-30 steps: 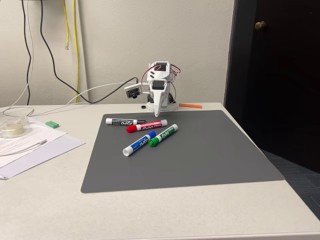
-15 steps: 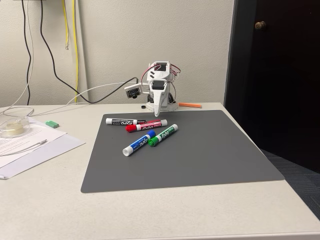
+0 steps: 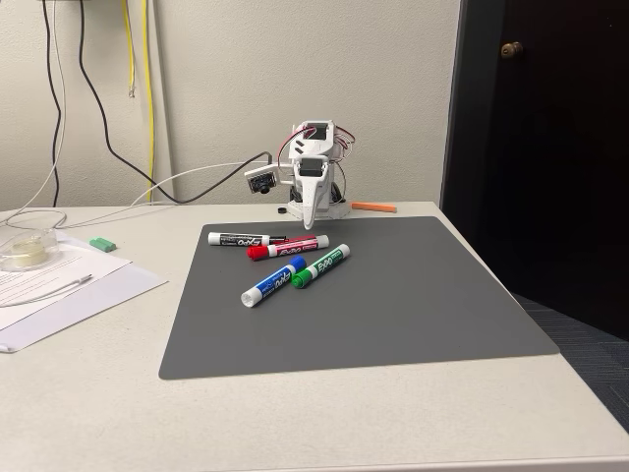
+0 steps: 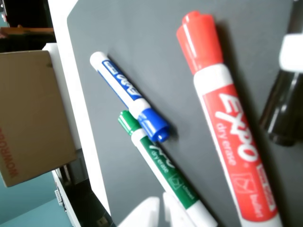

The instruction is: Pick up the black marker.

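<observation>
Pointing downward at the far edge of the grey mat (image 3: pixel 393 305), our white pincer (image 3: pixel 310 222) hangs just behind the cluster of markers in the fixed view, gripping nothing; we cannot tell whether its fingers stand wide or narrow, since they read as a single tapered white tip. We see the black marker (image 3: pixel 240 239) lying flat on the mat just in front of and to the left of that tip, pointing left to right, its black cap toward the pincer side. In the wrist view only its black cap (image 4: pixel 284 113), white collar and a bit of its barrel show at the right edge. Just in front of it lies the red marker (image 3: pixel 287 247), nearly parallel, the two close together at their right ends. Nearer the camera on the mat, the blue marker (image 3: pixel 272 282) and the green marker (image 3: pixel 320 266) lie slanted side by side, their caps meeting. Left of the mat, sheets of paper (image 3: pixel 59 285) rest on the table (image 3: pixel 295 423).
</observation>
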